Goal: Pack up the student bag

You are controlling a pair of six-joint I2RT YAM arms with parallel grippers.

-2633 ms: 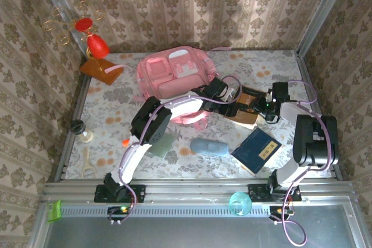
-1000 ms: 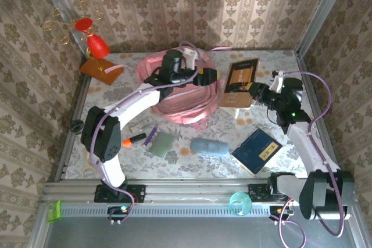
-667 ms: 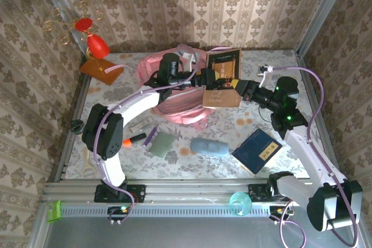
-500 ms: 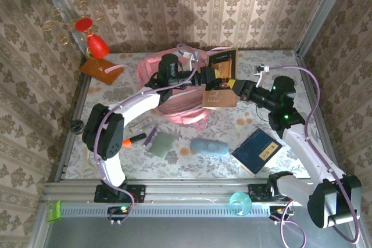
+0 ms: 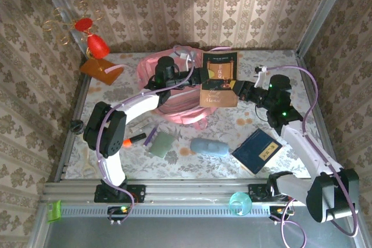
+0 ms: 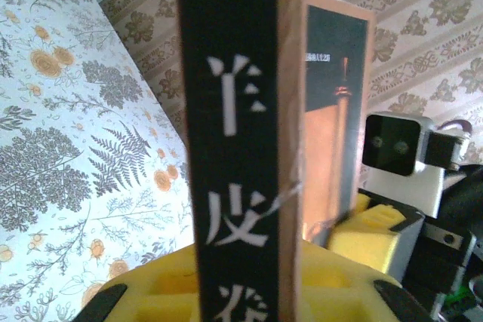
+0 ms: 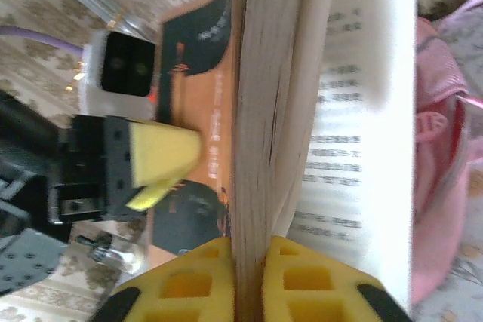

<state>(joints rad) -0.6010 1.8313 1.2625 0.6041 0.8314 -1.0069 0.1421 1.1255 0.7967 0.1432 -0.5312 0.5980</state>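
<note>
Up at the back of the tabletop [image 5: 110, 126], both arms hold a brown book [image 5: 218, 82] over the edge of the pink student bag [image 5: 180, 108]. Its spine is pinched by the left fingers [image 6: 151, 292], its pages by the right fingers [image 7: 189, 277]. I think packing the book comes next: lower it into the bag, then let go.

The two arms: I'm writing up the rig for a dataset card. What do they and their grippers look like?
Both the left arm and right arm have white links with black joint housings, and a lilac cable loops along each. The left gripper and right gripper are black, with yellow finger pads showing square recesses and a white, black-faced camera box.
</note>
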